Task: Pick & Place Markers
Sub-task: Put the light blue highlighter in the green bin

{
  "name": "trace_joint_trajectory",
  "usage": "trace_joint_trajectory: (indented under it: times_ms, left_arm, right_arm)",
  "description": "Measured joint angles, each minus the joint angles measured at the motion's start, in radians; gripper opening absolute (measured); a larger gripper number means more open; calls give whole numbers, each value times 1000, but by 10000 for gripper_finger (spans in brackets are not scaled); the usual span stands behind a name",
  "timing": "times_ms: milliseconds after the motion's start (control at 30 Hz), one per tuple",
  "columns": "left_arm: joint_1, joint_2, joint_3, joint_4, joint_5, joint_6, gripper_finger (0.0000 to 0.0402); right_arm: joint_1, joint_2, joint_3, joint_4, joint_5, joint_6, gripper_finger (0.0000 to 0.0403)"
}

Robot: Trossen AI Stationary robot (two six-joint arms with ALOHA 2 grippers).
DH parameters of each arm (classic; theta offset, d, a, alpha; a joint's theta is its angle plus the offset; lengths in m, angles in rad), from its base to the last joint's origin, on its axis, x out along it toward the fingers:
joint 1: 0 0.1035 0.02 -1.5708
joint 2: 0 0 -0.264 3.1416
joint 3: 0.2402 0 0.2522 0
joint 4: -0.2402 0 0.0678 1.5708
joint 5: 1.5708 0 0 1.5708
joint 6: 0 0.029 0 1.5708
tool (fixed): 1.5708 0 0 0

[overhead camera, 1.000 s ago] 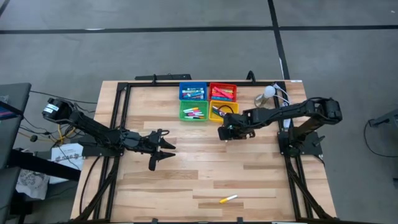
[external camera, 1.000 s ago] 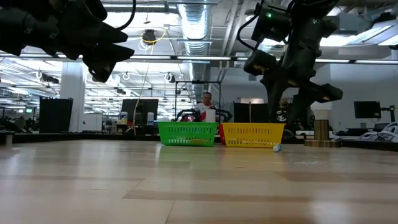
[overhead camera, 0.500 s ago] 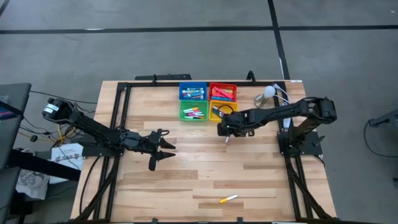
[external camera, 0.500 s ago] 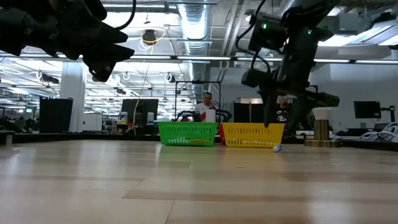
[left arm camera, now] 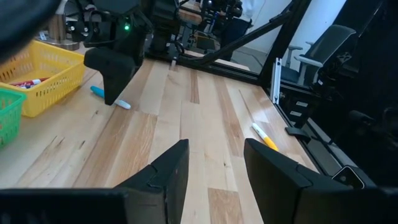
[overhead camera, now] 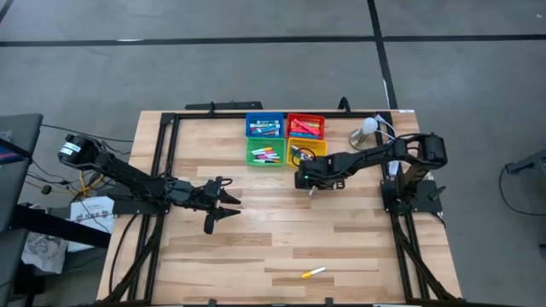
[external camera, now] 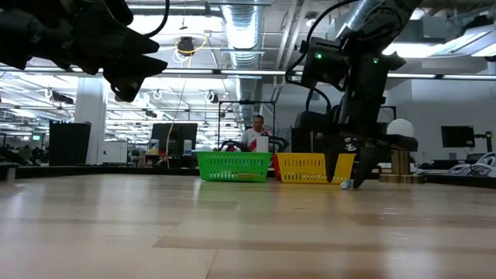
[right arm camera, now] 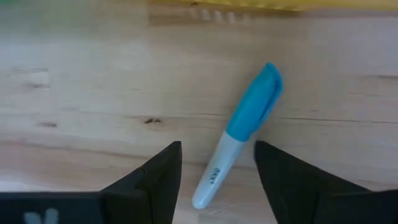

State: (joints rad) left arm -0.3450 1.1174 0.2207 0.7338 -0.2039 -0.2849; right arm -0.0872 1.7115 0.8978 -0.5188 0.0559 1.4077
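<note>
A marker [right arm camera: 247,122] with a blue cap and a white barrel lies flat on the wood just in front of the yellow tray [overhead camera: 309,150]. My right gripper [right arm camera: 217,149] points down over it, open. Its fingers stand on either side of the barrel's white end and touch nothing. In the low view this gripper [external camera: 349,172] reaches almost down to the table beside the marker [external camera: 346,184]. A yellow marker [overhead camera: 314,273] lies near the table's near edge. My left gripper [overhead camera: 227,205] hovers open at the middle left, holding nothing.
Four small trays stand at the far middle, with markers in them: blue [overhead camera: 264,125], red [overhead camera: 305,126], green [overhead camera: 266,153] and yellow. A white round object [overhead camera: 367,128] sits at the far right. Bare wood spreads between the trays and the near edge.
My right gripper has come down from well above the table to just over the blue-capped marker, tipping steeper toward the wood and rolling a little. The marker has not moved.
</note>
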Motion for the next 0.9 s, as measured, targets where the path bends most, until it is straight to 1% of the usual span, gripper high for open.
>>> trace_joint_trajectory:
  times_ms: [133, 267, 600, 900]
  left_arm:
    - [0, 0, 0, 0, 0, 0, 154]
    - [0, 0, 0, 0, 0, 0, 154]
    - [0, 0, 0, 0, 0, 0, 154]
    - [0, 0, 0, 0, 0, 0, 154]
  right_arm:
    - [1, 31, 3, -8, 4, 17, 191]
    - [2, 34, 3, -19, 5, 17, 175]
    - [8, 25, -2, -41, 7, 15, 99]
    - [44, 25, -2, -48, 20, 9, 51]
